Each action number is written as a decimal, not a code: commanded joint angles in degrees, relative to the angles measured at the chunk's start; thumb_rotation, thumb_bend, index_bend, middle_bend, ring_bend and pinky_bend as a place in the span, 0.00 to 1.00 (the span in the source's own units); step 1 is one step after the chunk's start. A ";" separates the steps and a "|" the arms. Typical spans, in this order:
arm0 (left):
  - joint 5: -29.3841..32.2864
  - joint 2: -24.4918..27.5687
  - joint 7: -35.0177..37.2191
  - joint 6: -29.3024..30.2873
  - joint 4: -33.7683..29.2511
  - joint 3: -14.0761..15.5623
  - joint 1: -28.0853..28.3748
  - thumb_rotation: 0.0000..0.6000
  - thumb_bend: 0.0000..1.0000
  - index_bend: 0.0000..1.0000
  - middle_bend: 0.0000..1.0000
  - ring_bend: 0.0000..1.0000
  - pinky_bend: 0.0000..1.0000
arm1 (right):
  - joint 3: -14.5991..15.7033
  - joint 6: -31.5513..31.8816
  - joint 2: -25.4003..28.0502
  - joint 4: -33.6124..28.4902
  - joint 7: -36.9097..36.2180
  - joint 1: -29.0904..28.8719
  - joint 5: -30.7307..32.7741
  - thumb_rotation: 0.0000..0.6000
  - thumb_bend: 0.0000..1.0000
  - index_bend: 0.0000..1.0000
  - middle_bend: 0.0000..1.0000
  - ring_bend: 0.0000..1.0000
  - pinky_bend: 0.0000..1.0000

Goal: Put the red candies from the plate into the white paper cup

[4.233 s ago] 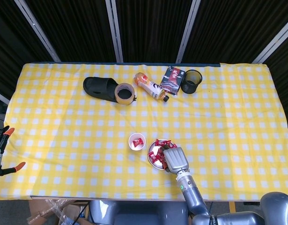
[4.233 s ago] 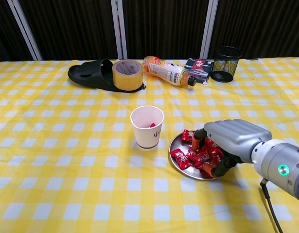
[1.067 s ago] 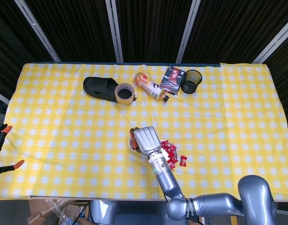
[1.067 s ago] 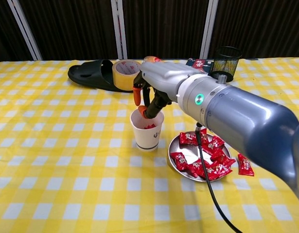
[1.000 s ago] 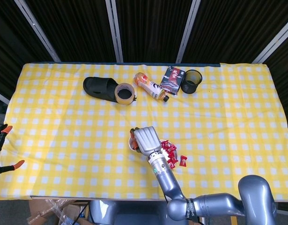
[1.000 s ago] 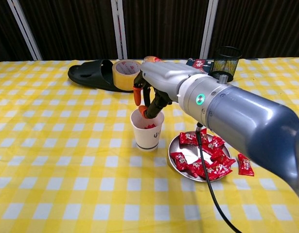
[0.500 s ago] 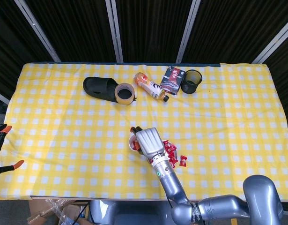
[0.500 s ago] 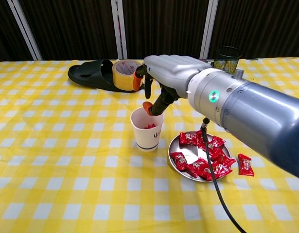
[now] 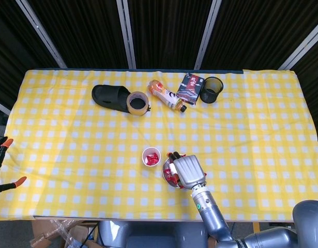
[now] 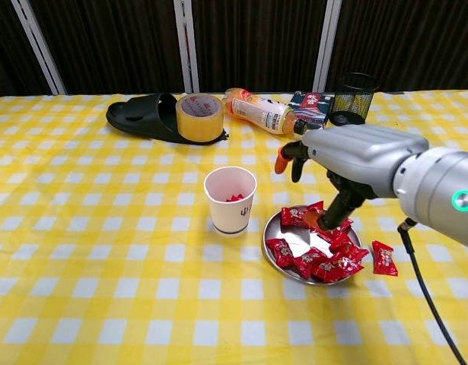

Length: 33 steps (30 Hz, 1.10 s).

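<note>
1. Yellow-and-white check cloth (image 10: 104, 251) covers the table; dark slatted wall behind. Clutter along the far edge: black slipper (image 10: 139, 118), tape roll (image 10: 198, 117), bottle (image 10: 260, 111) on its side, mesh pen cup (image 10: 353, 99). None of it is in the work zone.
2. White paper cup (image 10: 230, 200) stands upright mid-table, just left of the plate (image 10: 288, 242). At least one red candy shows inside it in both views.
3. Red candies (image 10: 317, 247) are piled mostly on the right and near side of the plate; the left part of the metal shows bare. One stray candy (image 10: 383, 257) lies on the cloth just right of the plate rim.
4. Right hand (image 10: 348, 169) hangs over the plate, fingers spread and angled down, orange-tipped fingers (image 10: 313, 220) still in the air above the pile. Nothing looks pinched yet; no contact with a wrapper yet.
5. Left hand is visible only at the left edge of the head view.
6. Step, as I read it: reaching for the next candy, grasp not made.
7. Next move calls for closing thumb and finger on a single wrapper on top of the pile, lifting clear of the rim, then carrying left over the cup mouth.
8. Risks: flicking more candies off the plate, or clipping the light cup on the way over. The stray needs its own pick off the cloth.
</note>
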<state>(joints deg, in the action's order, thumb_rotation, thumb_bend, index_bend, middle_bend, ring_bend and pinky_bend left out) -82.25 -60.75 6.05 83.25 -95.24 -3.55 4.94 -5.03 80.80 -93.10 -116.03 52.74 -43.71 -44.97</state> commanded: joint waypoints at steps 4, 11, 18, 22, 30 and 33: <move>-0.49 -0.47 -0.39 0.94 0.28 -0.04 -0.30 1.00 0.04 0.00 0.00 0.00 0.00 | 2.81 1.27 0.41 -0.77 -0.61 2.29 -1.61 1.00 0.40 0.22 0.27 0.82 0.83; -0.66 -0.86 -0.56 1.52 0.47 -0.11 -0.50 1.00 0.04 0.00 0.00 0.00 0.00 | 5.03 1.08 -0.03 0.06 -0.29 3.96 -2.00 1.00 0.38 0.21 0.25 0.82 0.83; -0.49 -1.00 -0.75 1.62 0.43 -0.22 -0.56 1.00 0.04 0.00 0.00 0.00 0.00 | 5.66 -0.11 -0.58 1.83 -0.23 4.85 -1.69 1.00 0.38 0.21 0.24 0.82 0.83; -0.34 -1.01 -0.84 1.54 0.43 -0.25 -0.57 1.00 0.04 0.00 0.00 0.00 0.00 | 5.65 -1.06 -0.67 3.02 -0.47 5.28 -0.99 1.00 0.38 0.17 0.22 0.82 0.83; -0.25 -0.97 -0.80 1.42 0.38 -0.30 -0.54 1.00 0.04 0.00 0.00 0.00 0.00 | 5.82 -2.49 -1.12 4.45 -0.63 5.86 -0.80 1.00 0.36 0.08 0.20 0.82 0.83; -0.26 -0.96 -0.67 1.49 0.41 -0.35 -0.57 1.00 0.04 0.00 0.00 0.00 0.00 | 5.88 -2.86 -1.40 4.83 -0.51 6.05 -0.77 1.00 0.36 0.10 0.20 0.82 0.83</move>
<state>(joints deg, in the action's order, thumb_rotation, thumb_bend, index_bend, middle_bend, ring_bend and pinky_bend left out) -82.51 -61.71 5.39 84.74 -94.84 -3.89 4.37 0.84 77.97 -94.47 -111.23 52.24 -37.69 -45.74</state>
